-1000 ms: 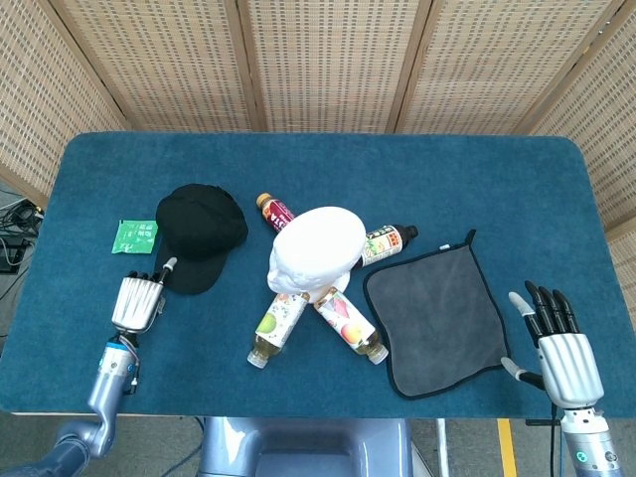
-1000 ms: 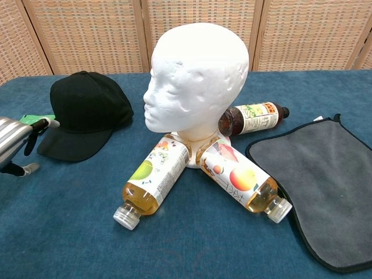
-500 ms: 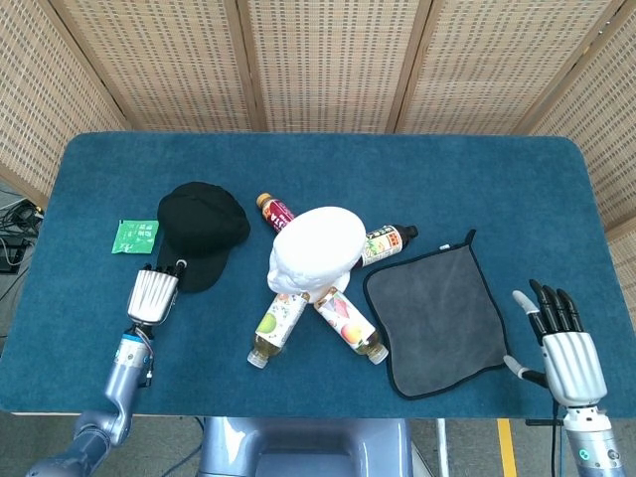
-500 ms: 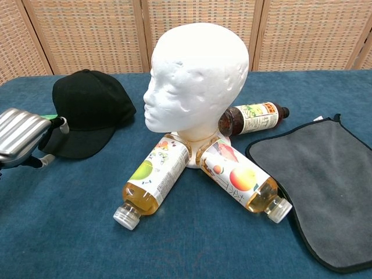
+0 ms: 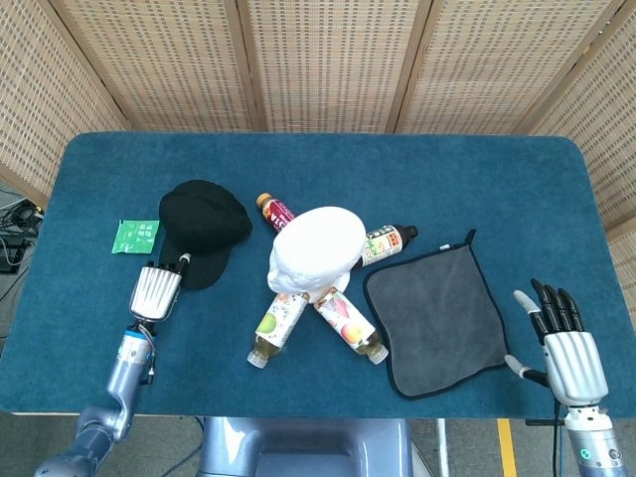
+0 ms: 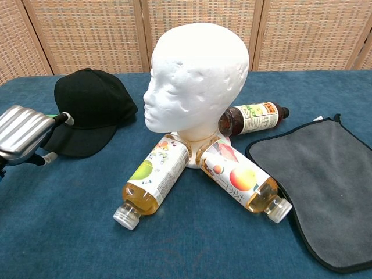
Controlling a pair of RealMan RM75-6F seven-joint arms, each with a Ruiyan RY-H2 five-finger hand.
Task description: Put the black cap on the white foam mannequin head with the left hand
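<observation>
The black cap (image 5: pixel 203 227) (image 6: pixel 92 110) lies on the blue table left of the white foam mannequin head (image 5: pixel 316 250) (image 6: pixel 196 78), which stands upright facing left. My left hand (image 5: pixel 156 290) (image 6: pixel 24 135) is at the cap's brim: its fingertips (image 6: pixel 67 120) reach over the brim's near edge and the thumb sits lower in front of it, with a gap between them. Nothing shows the brim pinched. My right hand (image 5: pixel 566 343) hovers above the table's near right corner, fingers spread, holding nothing.
Several drink bottles (image 5: pixel 280 323) (image 6: pixel 152 180) lie fanned around the mannequin's base. A grey cloth (image 5: pixel 434 310) (image 6: pixel 317 174) lies flat to its right. A small green packet (image 5: pixel 133 237) lies left of the cap.
My left hand has moved forward and right onto the cap's brim. The cap has shifted slightly away and toward the mannequin. The right hand has barely moved.
</observation>
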